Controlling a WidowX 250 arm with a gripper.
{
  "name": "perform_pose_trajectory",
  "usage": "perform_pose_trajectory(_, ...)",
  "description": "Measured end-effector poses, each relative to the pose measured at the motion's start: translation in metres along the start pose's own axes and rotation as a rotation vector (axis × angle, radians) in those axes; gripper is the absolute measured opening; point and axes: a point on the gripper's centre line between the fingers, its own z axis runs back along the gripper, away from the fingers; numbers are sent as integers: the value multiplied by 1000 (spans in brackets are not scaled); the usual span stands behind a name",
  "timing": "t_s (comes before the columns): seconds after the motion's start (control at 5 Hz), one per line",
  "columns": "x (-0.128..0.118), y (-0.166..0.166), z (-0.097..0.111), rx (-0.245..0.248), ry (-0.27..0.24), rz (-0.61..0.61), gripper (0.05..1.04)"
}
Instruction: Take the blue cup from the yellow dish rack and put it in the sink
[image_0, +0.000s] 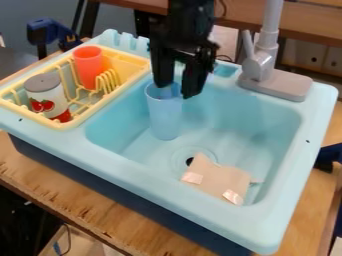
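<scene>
The black gripper hangs at the back left of the sink, fingers apart. It is at the rim of a light blue cup, which stands upright in the basin. One finger is over the cup's mouth and the other is by the rim's right side; whether they touch the cup, I cannot tell. A tan piece of cardboard with shiny patches lies beside the drain.
In the yellow dish rack on the left are an orange cup and a white can with red pictures. A grey faucet rises behind the light blue sink.
</scene>
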Motion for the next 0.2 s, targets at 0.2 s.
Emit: perform_pose_trajectory(0.2, -4, 1, 13, 11, -11, 15, 1012)
